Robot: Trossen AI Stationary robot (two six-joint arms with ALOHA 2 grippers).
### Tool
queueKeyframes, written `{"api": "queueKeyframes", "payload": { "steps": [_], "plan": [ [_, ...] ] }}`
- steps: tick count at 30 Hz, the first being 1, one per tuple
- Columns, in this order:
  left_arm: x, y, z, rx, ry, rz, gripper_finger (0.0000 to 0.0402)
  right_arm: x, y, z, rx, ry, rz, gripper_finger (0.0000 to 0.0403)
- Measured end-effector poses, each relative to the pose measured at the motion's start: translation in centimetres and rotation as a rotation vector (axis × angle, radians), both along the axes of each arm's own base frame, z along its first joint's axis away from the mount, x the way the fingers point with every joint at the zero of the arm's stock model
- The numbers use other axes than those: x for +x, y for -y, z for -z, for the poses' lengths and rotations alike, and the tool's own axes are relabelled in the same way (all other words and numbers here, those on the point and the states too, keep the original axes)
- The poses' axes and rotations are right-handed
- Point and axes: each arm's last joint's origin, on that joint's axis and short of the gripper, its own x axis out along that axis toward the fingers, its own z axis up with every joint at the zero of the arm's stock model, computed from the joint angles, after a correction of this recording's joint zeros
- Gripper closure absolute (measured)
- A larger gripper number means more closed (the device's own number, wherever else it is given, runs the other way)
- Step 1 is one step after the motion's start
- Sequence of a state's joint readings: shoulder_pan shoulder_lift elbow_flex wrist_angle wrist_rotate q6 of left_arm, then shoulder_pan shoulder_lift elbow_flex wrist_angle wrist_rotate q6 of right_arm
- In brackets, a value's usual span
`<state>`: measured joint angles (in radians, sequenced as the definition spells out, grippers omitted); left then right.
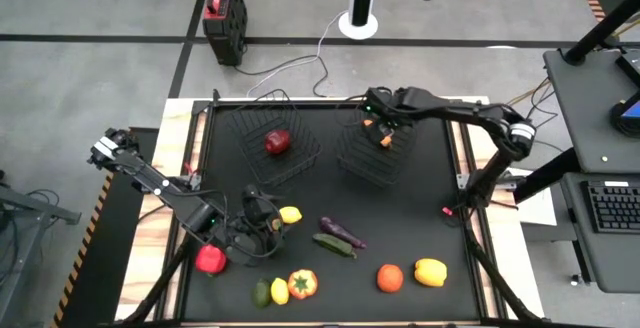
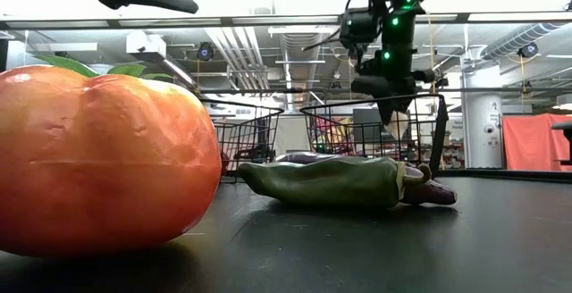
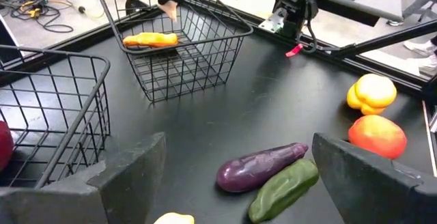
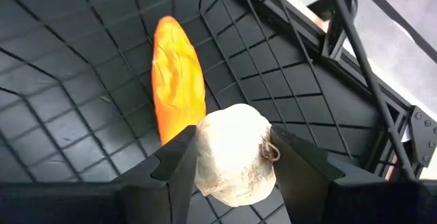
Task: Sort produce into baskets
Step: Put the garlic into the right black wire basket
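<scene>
White garlic (image 4: 234,154) is clamped between the right gripper (image 4: 235,166) fingers, hanging over the right basket (image 1: 370,163) at upper centre of the high view, just above the orange carrot (image 4: 177,77) already lying in it; best move is probably to lower a bit, clear of the wire rim, then release so it doesn't bounce out. Garlic looks pale, papery and bulbous, with a small dry stem nub. Left gripper (image 3: 235,183) waits with fingers spread wide, lower left of the high view, to the left of the eggplant (image 3: 259,167) and cucumber (image 3: 283,188).

The carrot (image 4: 177,74) lies in the right basket (image 1: 372,151), the apple (image 1: 277,142) in the left basket (image 1: 268,158).
</scene>
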<state>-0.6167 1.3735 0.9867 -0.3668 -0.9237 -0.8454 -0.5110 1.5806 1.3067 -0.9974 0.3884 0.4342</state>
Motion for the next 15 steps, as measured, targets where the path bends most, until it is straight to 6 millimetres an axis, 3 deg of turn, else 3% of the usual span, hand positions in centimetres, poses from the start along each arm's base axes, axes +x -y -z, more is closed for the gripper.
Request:
{"api": "queueKeyframes", "payload": {
  "steps": [15],
  "plan": [
    [0.0, 0.0, 0.0, 0.010, -0.006, 0.004, 0.0051, 0.2, 1.1, 1.8, 0.036, -0.074, -0.022, 0.0237]
  ]
}}
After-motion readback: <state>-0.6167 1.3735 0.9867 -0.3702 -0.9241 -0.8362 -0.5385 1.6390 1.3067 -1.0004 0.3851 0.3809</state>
